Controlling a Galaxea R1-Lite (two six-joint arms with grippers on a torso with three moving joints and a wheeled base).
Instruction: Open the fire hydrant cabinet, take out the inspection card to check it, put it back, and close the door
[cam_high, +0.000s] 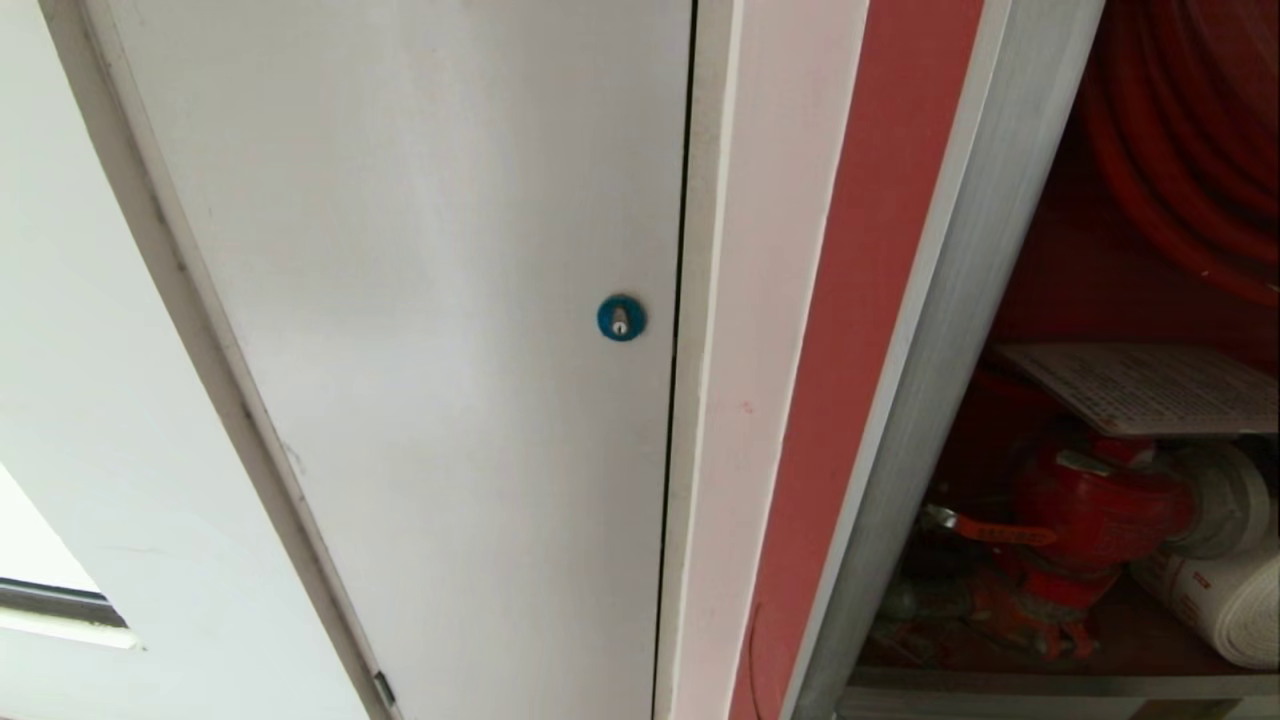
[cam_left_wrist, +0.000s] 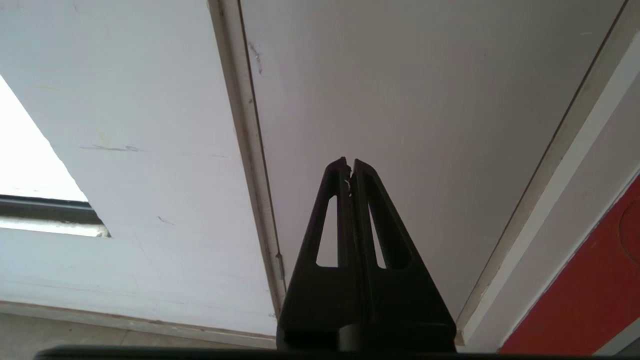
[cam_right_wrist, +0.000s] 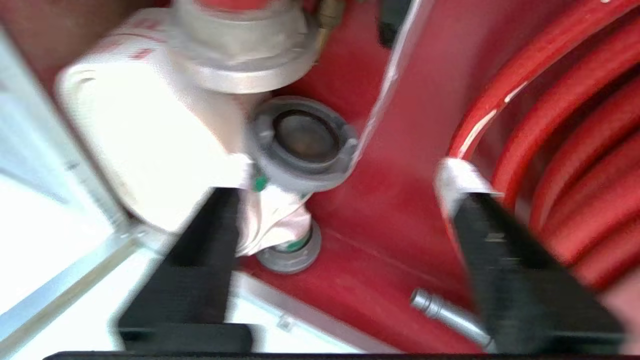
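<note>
- Right gripper (cam_right_wrist: 345, 210): inside the cabinet (cam_high: 930, 330), its black fingers spread wide with nothing between them. It faces the grey hose coupling (cam_right_wrist: 302, 145) and the white hose (cam_right_wrist: 150, 135), with the red reel hose (cam_right_wrist: 565, 150) to one side.
- Left gripper (cam_left_wrist: 350, 167): parked, fingers pressed together and holding nothing, pointing at the white door (cam_high: 430, 300) with the blue lock (cam_high: 621, 318).
- Card (cam_high: 1150, 388): the head view shows it lying flat above the red valve (cam_high: 1090, 510), inside the open cabinet and apart from either gripper.
- Step, as I judge it: the cabinet stands open and the card sits inside, so either the card is about to be picked up or it is already back. The pictures cannot settle which.
- Next move, if picking: bring the open fingers to the card's near edge and close on the thin sheet without knocking the valve. If it is back: draw the arm out and find the door.
- Hidden: the glass door is in no view. The head view shows neither arm and cuts the cabinet off at the right. The right wrist view is smeared, and the card shows there only as a thin pale strip, nearly edge-on.
</note>
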